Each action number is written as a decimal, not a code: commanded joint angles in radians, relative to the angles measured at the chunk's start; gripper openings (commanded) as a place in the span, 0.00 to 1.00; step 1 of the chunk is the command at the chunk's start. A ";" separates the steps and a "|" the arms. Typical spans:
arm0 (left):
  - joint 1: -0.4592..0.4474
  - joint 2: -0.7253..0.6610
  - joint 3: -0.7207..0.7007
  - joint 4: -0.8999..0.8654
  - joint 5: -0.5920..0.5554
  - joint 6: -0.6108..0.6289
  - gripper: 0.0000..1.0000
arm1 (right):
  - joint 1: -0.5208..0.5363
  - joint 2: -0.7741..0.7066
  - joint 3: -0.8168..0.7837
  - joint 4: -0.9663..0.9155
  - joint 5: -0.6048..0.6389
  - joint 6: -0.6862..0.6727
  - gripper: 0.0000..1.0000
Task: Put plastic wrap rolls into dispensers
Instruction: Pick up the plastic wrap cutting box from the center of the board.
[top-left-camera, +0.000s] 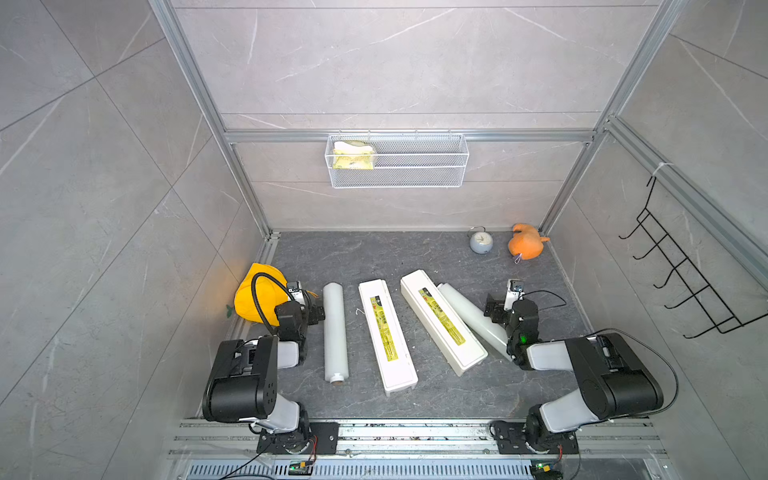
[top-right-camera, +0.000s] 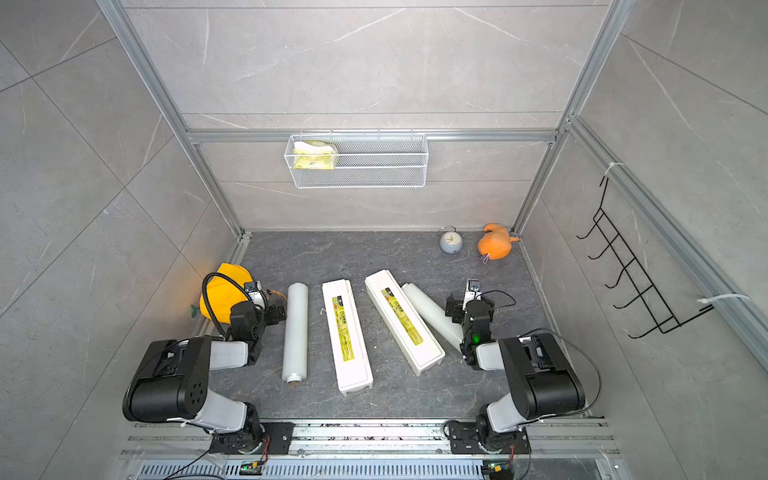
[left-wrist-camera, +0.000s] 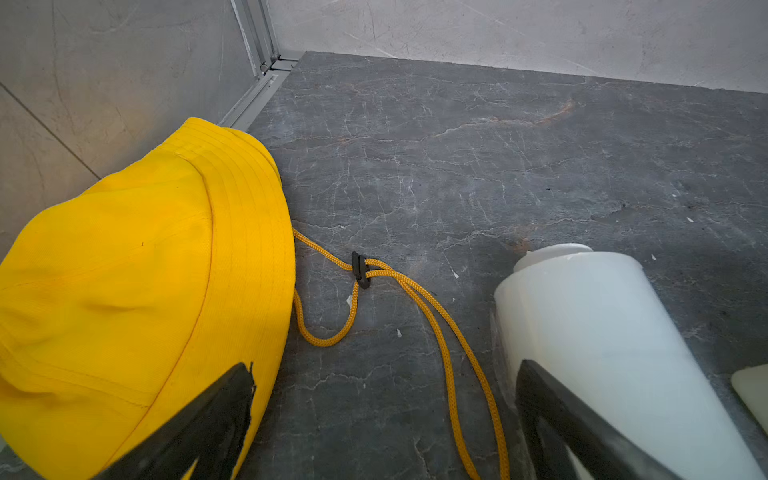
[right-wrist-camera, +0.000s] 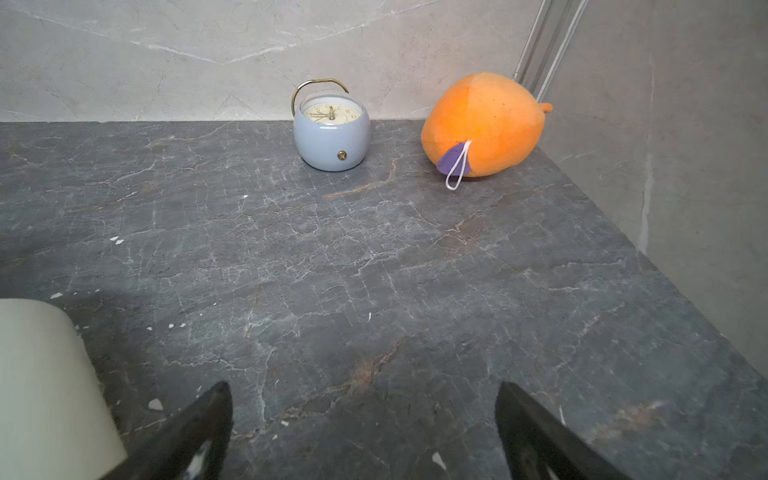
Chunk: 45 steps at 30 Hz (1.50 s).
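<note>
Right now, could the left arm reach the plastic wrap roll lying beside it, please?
Probably yes: the left gripper is open right beside that plastic wrap roll, with nothing between them. The yellow hat sits on the other side; only its cord trails nearby.

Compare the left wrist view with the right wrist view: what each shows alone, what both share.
Only left wrist: a yellow hat and its cord. Only right wrist: a clock and an orange plush. Both: the dark table, plus an open gripper beside a roll: left gripper by the left roll, right gripper by the right roll.
</note>
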 joint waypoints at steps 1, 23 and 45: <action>0.004 -0.005 0.015 0.017 0.009 0.008 1.00 | 0.004 -0.004 0.011 0.017 -0.004 -0.001 1.00; 0.005 -0.005 0.014 0.017 0.007 0.008 1.00 | 0.004 -0.004 0.010 0.016 -0.004 -0.001 1.00; 0.004 -0.379 0.343 -0.756 -0.038 -0.182 1.00 | 0.045 -0.270 0.583 -1.115 -0.359 0.016 1.00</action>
